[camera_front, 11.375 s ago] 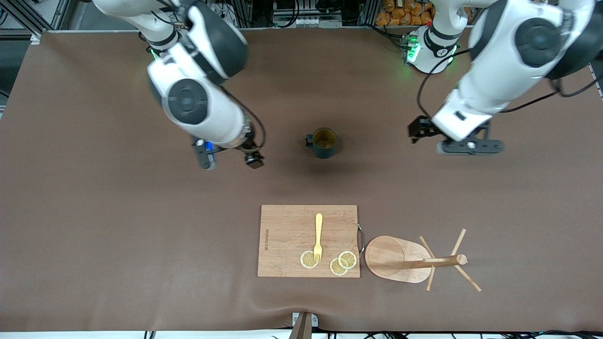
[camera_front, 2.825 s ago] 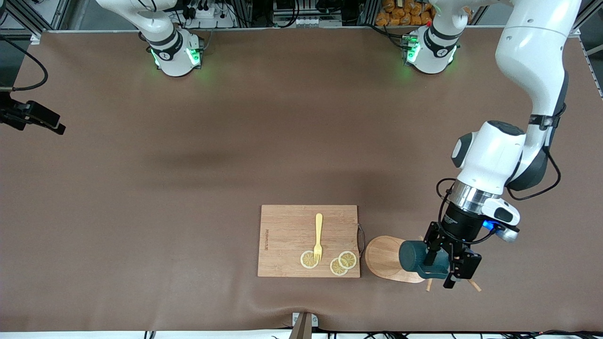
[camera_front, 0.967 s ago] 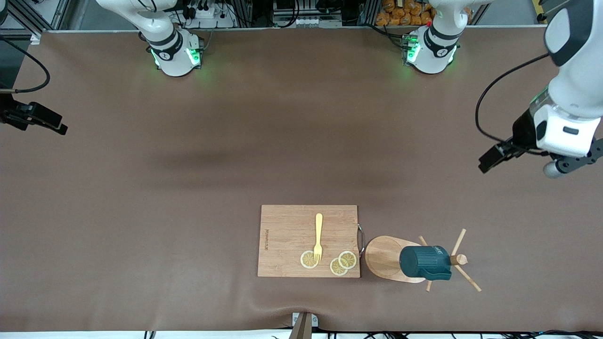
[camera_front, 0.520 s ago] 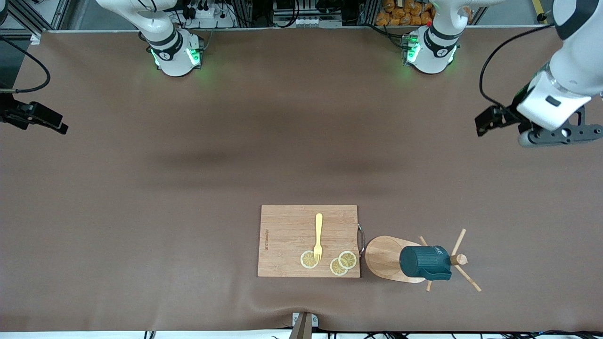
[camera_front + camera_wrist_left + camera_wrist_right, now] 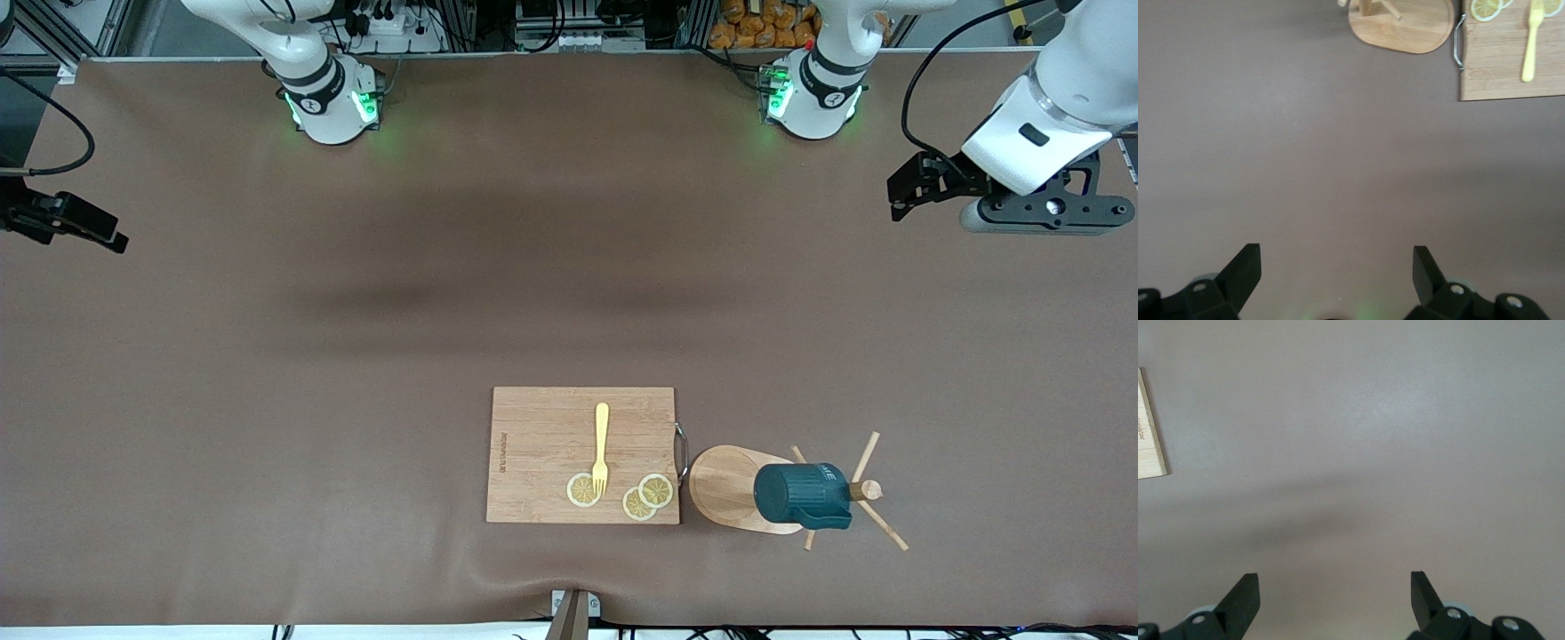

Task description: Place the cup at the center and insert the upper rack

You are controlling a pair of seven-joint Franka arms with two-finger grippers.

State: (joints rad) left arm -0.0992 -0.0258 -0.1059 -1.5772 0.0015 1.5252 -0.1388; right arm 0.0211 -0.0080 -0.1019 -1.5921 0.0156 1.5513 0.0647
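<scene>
Both fingers pairs spread, left [image 5: 1337, 267] and right [image 5: 1335, 587], over bare table [image 5: 356, 356] edges.

Cup [image 5: 800, 496] hid the upper rack [image 5: 725, 489] post's middle; lettering too small to read. Left wrist view cropped rack at frame edge.

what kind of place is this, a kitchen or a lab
Most likely a robotics lab staged with kitchen props: two arm bases bolted along a brown-covered table, cables and metal framing at its edge, and a cutting board beside a wooden mug tree holding a cup.
</scene>
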